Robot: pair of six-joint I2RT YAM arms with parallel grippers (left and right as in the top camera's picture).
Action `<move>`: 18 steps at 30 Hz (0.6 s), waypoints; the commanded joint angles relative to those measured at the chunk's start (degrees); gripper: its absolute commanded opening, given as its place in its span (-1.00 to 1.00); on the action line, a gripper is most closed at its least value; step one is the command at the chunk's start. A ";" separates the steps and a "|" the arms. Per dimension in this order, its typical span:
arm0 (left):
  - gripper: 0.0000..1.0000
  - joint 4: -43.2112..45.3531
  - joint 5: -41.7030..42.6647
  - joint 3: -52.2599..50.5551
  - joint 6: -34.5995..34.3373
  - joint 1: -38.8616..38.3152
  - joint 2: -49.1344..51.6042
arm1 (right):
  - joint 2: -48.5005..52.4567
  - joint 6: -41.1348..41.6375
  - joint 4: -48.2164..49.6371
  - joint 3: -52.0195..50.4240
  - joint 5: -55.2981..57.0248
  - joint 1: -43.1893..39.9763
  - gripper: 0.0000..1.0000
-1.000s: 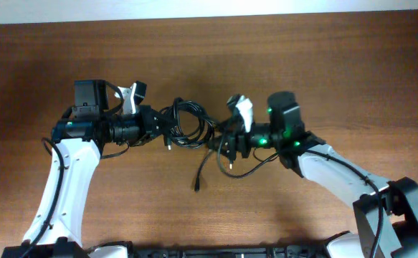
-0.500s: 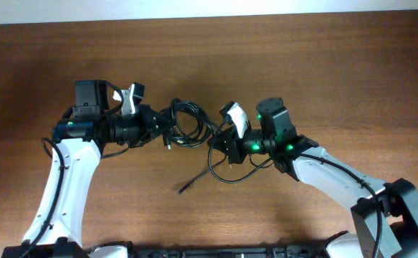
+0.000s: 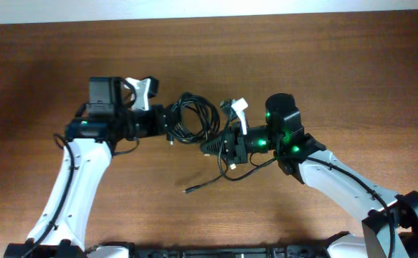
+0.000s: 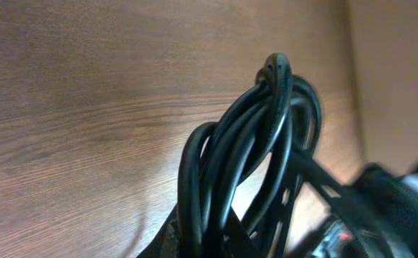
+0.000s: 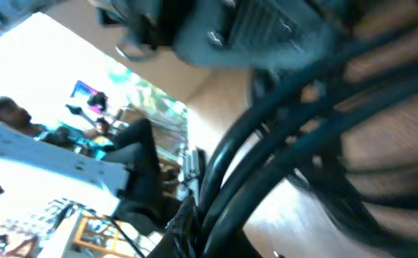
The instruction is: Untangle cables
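Observation:
The cables (image 3: 193, 117) form one black knotted coil held up between my two arms in the overhead view. My left gripper (image 3: 169, 127) is shut on the coil's left side. My right gripper (image 3: 212, 146) is shut on strands at the coil's lower right. One loose strand (image 3: 206, 183) trails down to a plug tip hanging above the table. In the left wrist view the cables (image 4: 266, 136) rise as a bundle out of my left gripper (image 4: 203, 245). The right wrist view shows thick blurred cables (image 5: 287, 129) running from my right gripper (image 5: 216, 240).
The brown wooden table (image 3: 352, 64) spreads around both arms. A thicker black wire (image 3: 255, 166) loops under the right arm. The right arm's dark body (image 4: 391, 208) shows blurred at the lower right of the left wrist view.
My right gripper has shut on the cable strands. The left arm and the coil have shifted right and slightly up. The loose end has swung left above the table.

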 commanded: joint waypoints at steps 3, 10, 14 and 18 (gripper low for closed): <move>-1.00 0.57 -12.00 0.57 1.16 -8.83 -0.90 | -1.36 10.14 4.52 0.48 2.54 0.20 -0.92; -1.00 0.81 -10.75 0.57 1.14 -10.49 -1.22 | -1.25 10.08 -6.86 0.48 19.12 -1.90 -0.92; -1.00 4.26 3.45 0.57 5.51 -10.51 -1.44 | -1.16 10.08 -9.81 0.48 23.96 -1.97 -0.92; -1.00 4.09 16.96 0.57 11.63 -10.54 -1.42 | -1.16 10.10 -9.77 0.48 27.85 -1.97 -0.92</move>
